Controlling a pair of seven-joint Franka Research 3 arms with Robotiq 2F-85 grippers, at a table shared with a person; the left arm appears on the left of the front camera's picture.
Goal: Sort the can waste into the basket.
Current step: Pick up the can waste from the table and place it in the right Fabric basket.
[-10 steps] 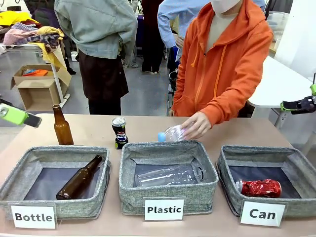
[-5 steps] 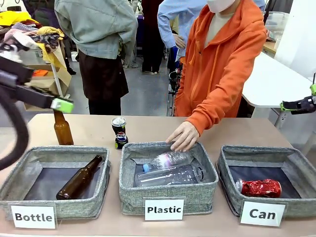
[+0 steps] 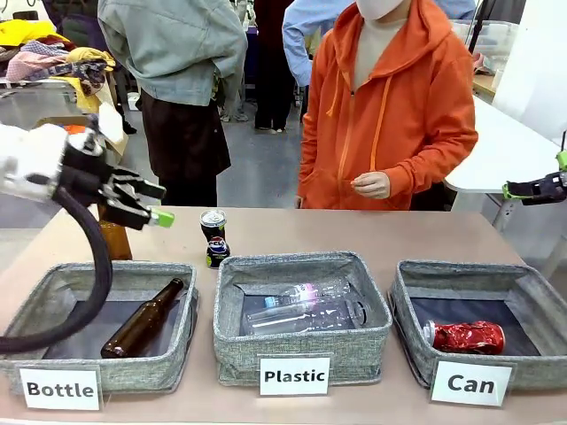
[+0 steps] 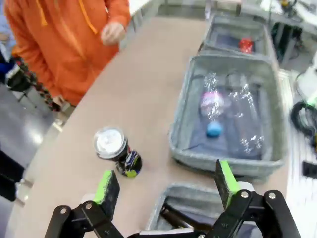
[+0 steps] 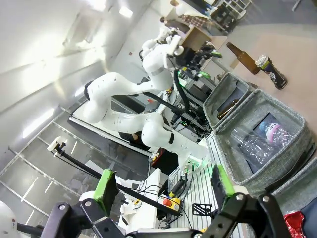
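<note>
Holding one red can [image 3: 468, 337], the Can basket [image 3: 403, 305], left claw [image 4: 166, 183] and right claw [image 5: 163, 184] both apart.

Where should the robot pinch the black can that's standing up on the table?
Probably the upper half of the black can, from above, jaws on its left and right sides. It stands upright with a round top, which suits a two-sided pinch. The can is crushed lower down, so a low grip might be less steady. The open left gripper is nearest.
</note>
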